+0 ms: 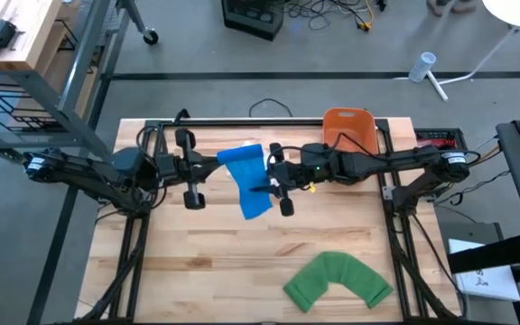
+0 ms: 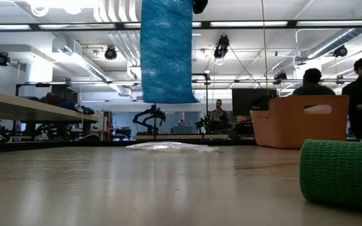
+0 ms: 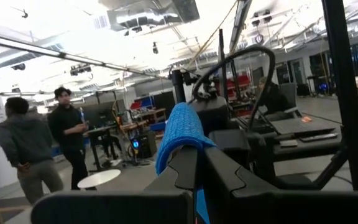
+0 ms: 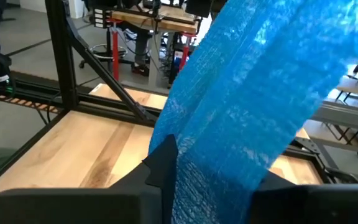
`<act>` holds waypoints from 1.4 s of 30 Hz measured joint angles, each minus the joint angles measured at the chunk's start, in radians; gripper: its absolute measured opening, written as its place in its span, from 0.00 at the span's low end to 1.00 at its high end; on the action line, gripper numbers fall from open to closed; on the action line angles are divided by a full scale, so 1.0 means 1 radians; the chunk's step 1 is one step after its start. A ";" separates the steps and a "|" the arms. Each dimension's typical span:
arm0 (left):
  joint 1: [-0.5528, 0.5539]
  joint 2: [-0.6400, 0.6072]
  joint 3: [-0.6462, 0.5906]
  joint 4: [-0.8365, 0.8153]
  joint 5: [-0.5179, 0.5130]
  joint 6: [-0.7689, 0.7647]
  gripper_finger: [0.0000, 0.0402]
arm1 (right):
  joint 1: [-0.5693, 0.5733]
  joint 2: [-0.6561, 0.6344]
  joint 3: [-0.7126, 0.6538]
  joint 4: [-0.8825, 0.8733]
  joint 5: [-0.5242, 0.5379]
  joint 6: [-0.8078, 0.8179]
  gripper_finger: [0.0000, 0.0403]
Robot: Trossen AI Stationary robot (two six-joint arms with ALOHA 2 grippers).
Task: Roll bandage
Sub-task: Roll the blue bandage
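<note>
The bench (image 1: 197,262) carries a green bandage (image 1: 338,279) near its front right corner and an orange bin (image 1: 348,129) at its back edge. Above mid-bench the blue bandage (image 1: 249,179) hangs clear. The left claw (image 1: 190,169) is pressed together on its upper end; the right claw (image 1: 281,179) pinches it loosely. For a tight roll, keep the strip taut and edges aligned.

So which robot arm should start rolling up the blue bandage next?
Probably the left. The right gripper sits around the blue bandage partway down the hanging strip, so it could steady it. The left gripper is shut on its top end, like a spindle.
</note>
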 joint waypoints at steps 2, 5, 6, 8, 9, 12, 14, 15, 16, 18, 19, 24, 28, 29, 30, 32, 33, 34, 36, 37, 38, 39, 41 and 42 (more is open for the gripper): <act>0.000 0.000 0.000 -0.005 0.006 0.000 0.00 | 0.000 0.000 0.000 0.001 0.000 0.000 0.22; 0.000 0.001 0.000 -0.006 0.006 0.000 0.00 | 0.000 0.000 0.000 0.001 0.009 -0.002 0.24; 0.000 0.002 0.000 -0.004 0.006 0.000 0.00 | 0.000 0.000 0.000 0.002 0.015 -0.007 0.25; 0.000 0.004 0.000 -0.010 0.017 -0.002 0.00 | -0.003 0.000 0.000 0.014 0.037 -0.014 0.27; 0.000 0.007 0.000 -0.010 0.030 -0.004 0.00 | -0.005 0.000 0.000 0.023 0.045 -0.015 0.27; -0.001 0.011 0.000 -0.010 0.058 -0.006 0.00 | -0.013 0.000 0.000 0.050 0.060 -0.023 0.29; -0.001 0.011 0.000 -0.010 0.069 -0.008 0.00 | -0.019 -0.001 0.000 0.062 0.060 -0.037 0.30; -0.001 0.011 0.000 -0.009 0.083 -0.008 0.00 | -0.020 -0.002 0.000 0.060 0.060 -0.043 0.31; -0.002 0.011 0.000 -0.010 0.090 -0.009 0.00 | -0.023 -0.002 0.003 0.054 0.060 -0.045 0.32; -0.002 0.011 0.000 -0.015 0.116 -0.008 0.00 | -0.026 -0.003 0.015 0.049 0.060 -0.046 0.34; -0.002 0.011 0.000 -0.014 0.129 -0.009 0.00 | -0.026 -0.004 0.019 0.049 0.061 -0.048 0.35; -0.002 0.011 0.000 -0.011 0.136 -0.021 0.00 | -0.026 -0.006 0.056 0.016 0.061 -0.094 0.43; -0.002 0.011 0.000 -0.011 0.137 -0.035 0.00 | -0.026 -0.016 0.089 -0.027 0.061 -0.118 0.48; -0.002 0.011 0.000 -0.011 0.137 -0.035 0.00 | -0.026 -0.016 0.098 -0.038 0.061 -0.118 0.49; -0.003 0.011 0.000 -0.012 0.137 -0.035 0.00 | -0.026 -0.016 0.103 -0.050 0.061 -0.118 0.50; -0.002 0.011 0.000 -0.012 0.137 -0.035 0.00 | -0.026 -0.016 0.108 -0.086 0.061 -0.118 0.52; -0.002 0.011 0.000 -0.013 0.137 -0.035 0.00 | -0.026 -0.016 0.109 -0.095 0.061 -0.117 0.53; -0.002 0.011 0.000 -0.012 0.137 -0.035 0.00 | -0.026 -0.016 0.109 -0.103 0.061 -0.114 0.54; -0.002 0.011 0.000 -0.012 0.137 -0.035 0.00 | -0.026 -0.016 0.109 -0.116 0.061 -0.099 0.55; -0.002 0.010 0.000 -0.010 0.137 -0.035 0.00 | -0.026 -0.016 0.109 -0.126 0.061 -0.092 0.55; -0.002 0.010 0.000 -0.008 0.137 -0.033 0.00 | -0.026 -0.016 0.108 -0.136 0.061 -0.085 0.55; -0.002 0.009 0.000 -0.003 0.137 -0.031 0.00 | -0.026 -0.016 0.105 -0.141 0.061 -0.079 0.55; -0.002 0.009 0.000 0.012 0.137 -0.020 0.00 | -0.026 -0.014 0.096 -0.139 0.061 -0.064 0.54; -0.002 0.008 0.000 0.019 0.137 -0.013 0.00 | -0.026 -0.011 0.093 -0.132 0.060 -0.054 0.53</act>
